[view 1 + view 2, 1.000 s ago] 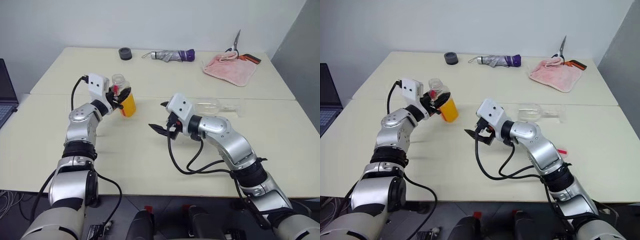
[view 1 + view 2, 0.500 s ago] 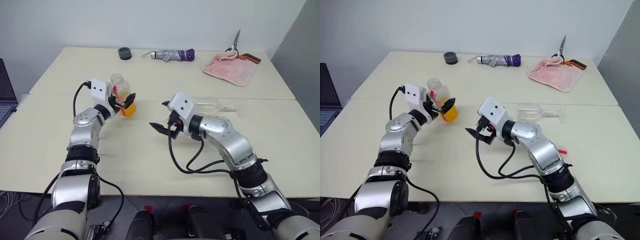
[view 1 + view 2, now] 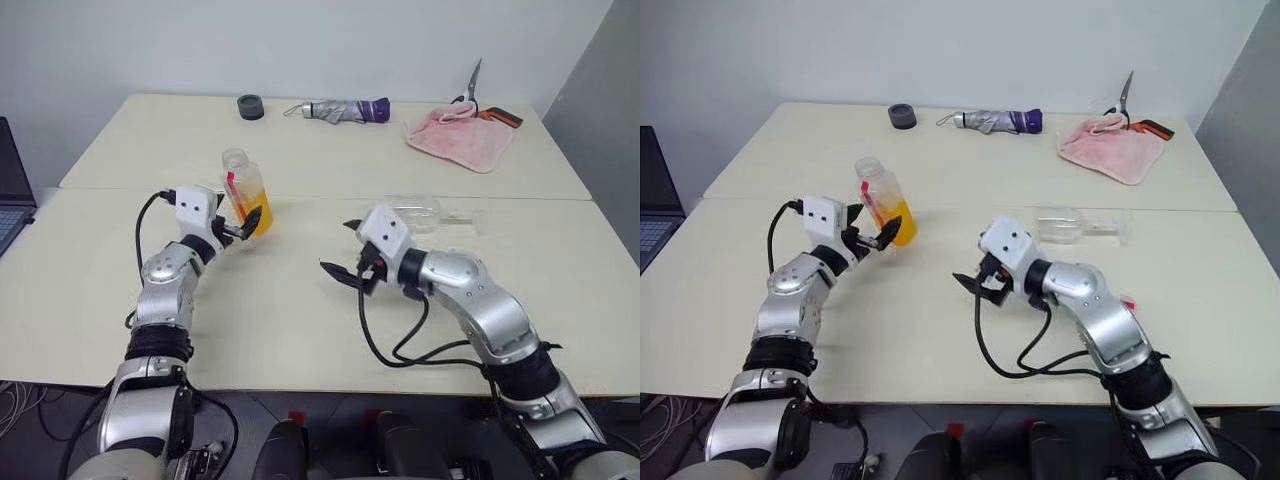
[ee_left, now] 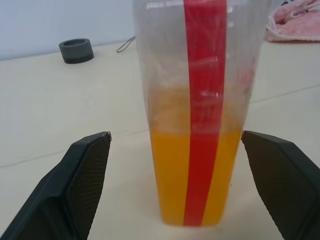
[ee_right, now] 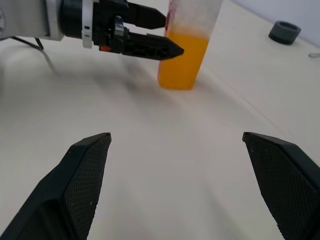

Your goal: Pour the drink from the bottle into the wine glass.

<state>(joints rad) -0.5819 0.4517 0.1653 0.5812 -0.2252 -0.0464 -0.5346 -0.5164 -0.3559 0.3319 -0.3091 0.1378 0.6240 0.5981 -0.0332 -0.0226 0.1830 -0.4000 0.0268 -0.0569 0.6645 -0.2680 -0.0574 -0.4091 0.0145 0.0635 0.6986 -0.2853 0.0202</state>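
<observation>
1. The bottle (image 3: 246,190) stands on the table (image 3: 300,320), on the left side, with no cap on top.
2. The drink (image 4: 192,175) is orange and fills about the lower half.
3. The left gripper (image 3: 244,228) is spread wide, just in front of the bottle, not touching it.
4. The wine glass (image 3: 425,212) lies on its side, looking empty.
5. The right gripper (image 3: 345,252) is spread wide too, holding nothing.

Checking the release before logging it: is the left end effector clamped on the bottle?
No. In the left wrist view the left end effector stands open, its fingers well clear of the bottle, which stands on the table.
</observation>
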